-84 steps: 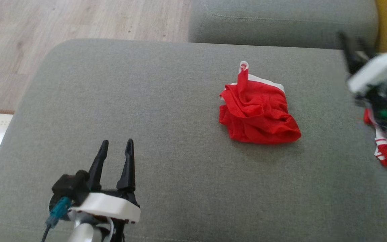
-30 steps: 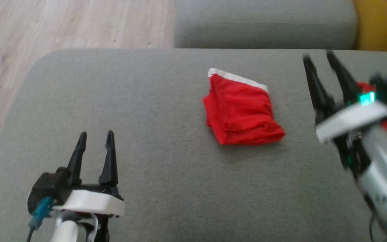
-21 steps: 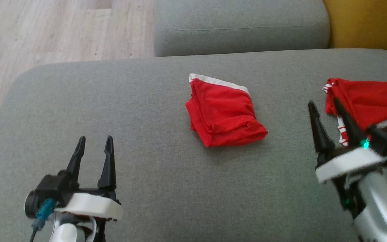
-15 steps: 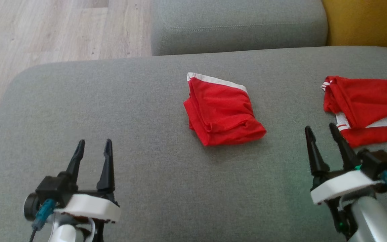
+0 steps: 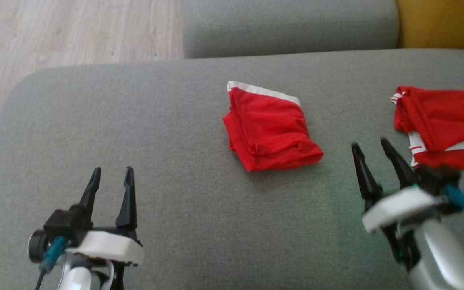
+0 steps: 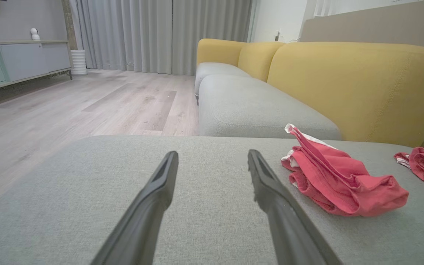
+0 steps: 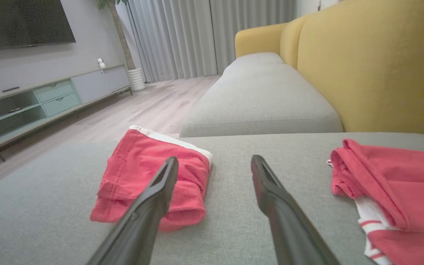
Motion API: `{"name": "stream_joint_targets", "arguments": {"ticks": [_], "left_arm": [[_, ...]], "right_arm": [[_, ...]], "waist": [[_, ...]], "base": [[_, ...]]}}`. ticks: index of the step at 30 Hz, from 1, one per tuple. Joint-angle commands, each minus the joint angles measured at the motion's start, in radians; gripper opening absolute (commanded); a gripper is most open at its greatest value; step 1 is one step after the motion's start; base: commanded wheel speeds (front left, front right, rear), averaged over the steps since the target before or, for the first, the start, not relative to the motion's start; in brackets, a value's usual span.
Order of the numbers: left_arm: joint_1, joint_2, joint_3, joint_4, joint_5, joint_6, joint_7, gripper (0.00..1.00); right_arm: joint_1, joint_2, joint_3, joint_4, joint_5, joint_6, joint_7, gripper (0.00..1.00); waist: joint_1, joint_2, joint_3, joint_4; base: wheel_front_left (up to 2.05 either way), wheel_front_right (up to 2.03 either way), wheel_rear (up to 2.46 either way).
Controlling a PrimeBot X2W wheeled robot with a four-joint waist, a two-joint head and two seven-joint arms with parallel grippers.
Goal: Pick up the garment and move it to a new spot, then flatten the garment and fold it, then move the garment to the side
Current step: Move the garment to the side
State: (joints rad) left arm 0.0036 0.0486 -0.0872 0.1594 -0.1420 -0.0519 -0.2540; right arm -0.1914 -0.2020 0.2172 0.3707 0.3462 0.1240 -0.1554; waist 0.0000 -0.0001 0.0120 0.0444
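Left end effector [image 5: 112, 170], right end effector [image 5: 369, 143] spread, empty; garment [image 5: 270, 129] on cushion [image 5: 155, 121], off edges.

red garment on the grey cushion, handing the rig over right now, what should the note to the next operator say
Claws: left claw open, empty, over the grey cushion; right claw open, empty, pointing between the two garments.
Things: folded red garment mid-cushion, white band at its far edge; second red garment further right, touched by nothing.
Done: pick, flatten and fold, it seems.
Left: probably moving the folded one aside.
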Motion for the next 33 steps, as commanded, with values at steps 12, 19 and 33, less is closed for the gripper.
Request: {"name": "stream_joint_targets", "arguments": {"ticks": [12, 19, 33], "left_arm": [[-0.127, 0.002, -0.046, -0.045, -0.018, 0.009, -0.008, 1.0], [-0.153, 0.002, -0.082, -0.055, -0.038, 0.033, -0.008, 1.0], [-0.162, 0.002, -0.094, -0.064, -0.056, 0.06, -0.008, 1.0]], "right_arm": [[-0.52, -0.06, 0.133, 0.314, 0.115, 0.007, 0.181, 1.0], [-0.663, -0.063, 0.135, 0.608, 0.221, 0.007, 0.378, 1.0], [-0.665, -0.011, 0.142, 0.786, 0.36, 0.007, 0.618, 0.19]], "waist": [[0.0, 0.0001, 0.116, 0.149], [0.0, 0.0001, 0.17, 0.231], [0.0, 0.0001, 0.194, 0.244]], "base": [[0.0, 0.0, 0.0], [0.0, 0.0, 0.0], [0.0, 0.0, 0.0]]}}
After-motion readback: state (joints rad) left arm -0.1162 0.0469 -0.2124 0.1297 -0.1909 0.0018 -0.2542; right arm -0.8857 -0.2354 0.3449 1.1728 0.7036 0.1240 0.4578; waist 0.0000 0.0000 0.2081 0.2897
